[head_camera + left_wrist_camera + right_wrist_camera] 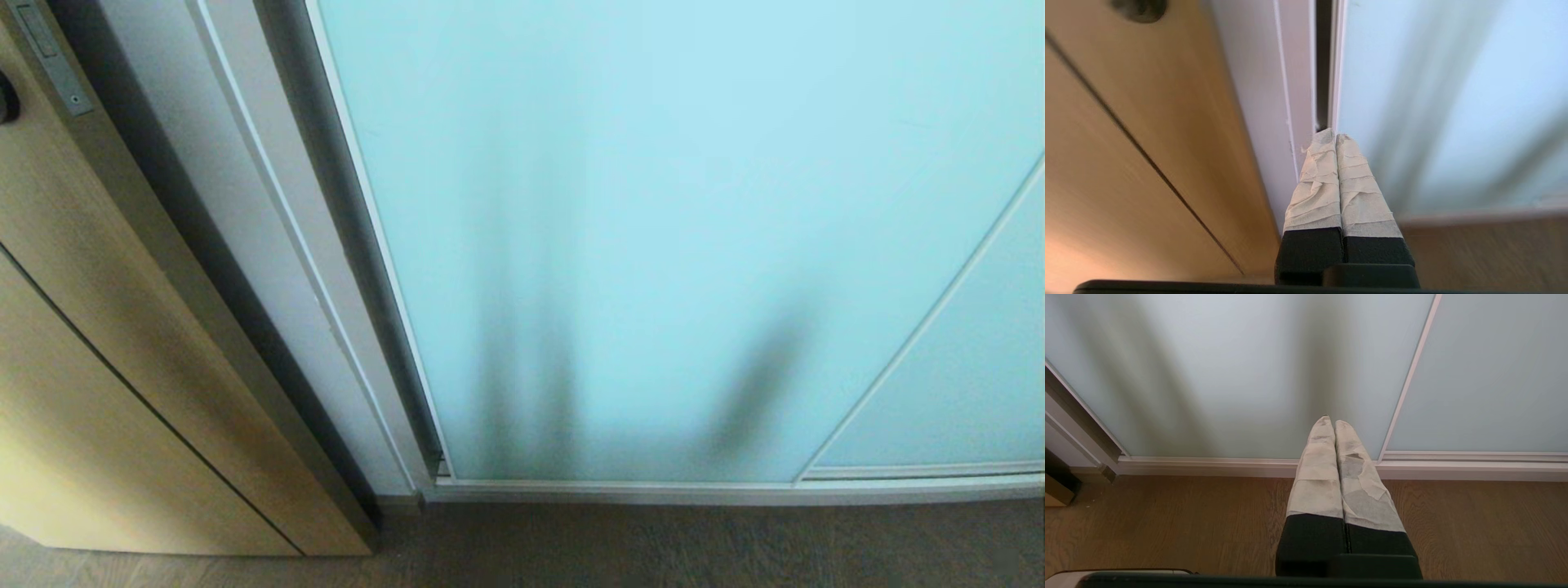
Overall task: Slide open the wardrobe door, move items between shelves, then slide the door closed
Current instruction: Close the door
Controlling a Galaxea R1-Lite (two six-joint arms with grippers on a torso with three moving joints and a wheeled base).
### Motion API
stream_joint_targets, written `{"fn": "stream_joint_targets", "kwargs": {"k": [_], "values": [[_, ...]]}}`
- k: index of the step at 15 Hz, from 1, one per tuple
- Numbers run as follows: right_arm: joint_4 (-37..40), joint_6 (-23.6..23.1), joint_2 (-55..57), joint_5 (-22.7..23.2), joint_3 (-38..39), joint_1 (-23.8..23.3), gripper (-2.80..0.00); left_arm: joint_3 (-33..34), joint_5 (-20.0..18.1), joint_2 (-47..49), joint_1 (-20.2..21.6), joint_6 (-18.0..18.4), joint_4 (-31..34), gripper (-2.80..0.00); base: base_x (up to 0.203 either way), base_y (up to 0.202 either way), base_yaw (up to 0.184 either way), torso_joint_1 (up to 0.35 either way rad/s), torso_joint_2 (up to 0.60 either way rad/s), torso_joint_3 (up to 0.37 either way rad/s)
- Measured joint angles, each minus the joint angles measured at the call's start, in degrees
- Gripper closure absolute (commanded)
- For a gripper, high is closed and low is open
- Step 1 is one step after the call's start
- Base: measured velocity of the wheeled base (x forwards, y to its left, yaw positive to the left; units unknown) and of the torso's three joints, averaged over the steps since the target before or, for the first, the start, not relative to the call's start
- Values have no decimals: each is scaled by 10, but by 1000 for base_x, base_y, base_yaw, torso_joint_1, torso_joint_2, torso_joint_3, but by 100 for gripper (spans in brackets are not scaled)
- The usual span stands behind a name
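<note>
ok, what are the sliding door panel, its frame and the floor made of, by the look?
Sliding wardrobe door: likely frosted glass, pale blue, matte; shadows blur on it. Frame: slim silver-white strip, probably metal. Floor: brown wood-look boards with visible grain; could be laminate.

The sliding wardrobe door [653,204] is pale blue frosted glass, plain and without pattern, with soft grey shadow streaks on it and a slim silver-white frame. Beside it, the wooden door [98,343] is tan with a fine grain and one thin dark line across. The floor [1167,522] is brown wood with visible grain. Both hands — left hand [1336,139] and right hand [1334,422] — are black, their fingers wrapped in cream, wrinkled tape.
</note>
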Motion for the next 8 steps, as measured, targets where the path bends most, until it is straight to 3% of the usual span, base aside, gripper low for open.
{"fn": "stream_joint_targets", "kwargs": {"k": [3, 8], "values": [[0, 0, 0, 0, 0, 0, 0, -83, -5, 75, 0, 32, 143, 0, 0, 0, 0, 0, 0, 0], [0, 0, 0, 0, 0, 0, 0, -130, -5, 159, 0, 43, 173, 0, 0, 0, 0, 0, 0, 0]]}}
